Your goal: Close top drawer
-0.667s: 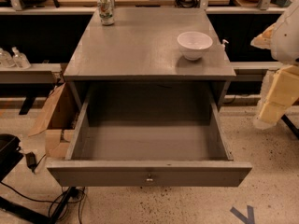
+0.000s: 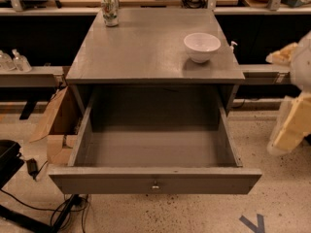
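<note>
The top drawer of the grey cabinet stands pulled far out toward me. Its wide front panel has a small metal knob at the centre, and the inside is empty. My gripper shows as a blurred cream shape at the right edge, to the right of the drawer's right side wall and apart from it. More of the arm is above it, level with the cabinet top.
A white bowl and a drink can stand on the cabinet top. A cardboard box sits on the floor left of the drawer. Black cables lie at the lower left. Benches run along the back.
The arm and gripper at the right edge have shifted lower in the view. The drawer, bowl and can have not moved.
</note>
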You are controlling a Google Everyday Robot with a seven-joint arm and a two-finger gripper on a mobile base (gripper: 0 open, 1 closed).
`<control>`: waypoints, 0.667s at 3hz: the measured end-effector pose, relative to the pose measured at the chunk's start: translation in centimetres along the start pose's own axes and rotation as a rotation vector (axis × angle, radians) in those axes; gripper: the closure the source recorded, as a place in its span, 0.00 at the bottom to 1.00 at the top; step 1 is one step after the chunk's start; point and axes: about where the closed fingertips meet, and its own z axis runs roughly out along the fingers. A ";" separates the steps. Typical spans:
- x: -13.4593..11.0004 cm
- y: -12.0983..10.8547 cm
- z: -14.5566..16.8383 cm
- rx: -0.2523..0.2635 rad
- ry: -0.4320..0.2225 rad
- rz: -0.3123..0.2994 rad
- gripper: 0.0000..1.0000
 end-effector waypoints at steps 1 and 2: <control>2.6 4.0 2.6 0.020 -0.062 0.028 0.00; 4.4 8.5 6.2 0.014 -0.120 0.059 0.17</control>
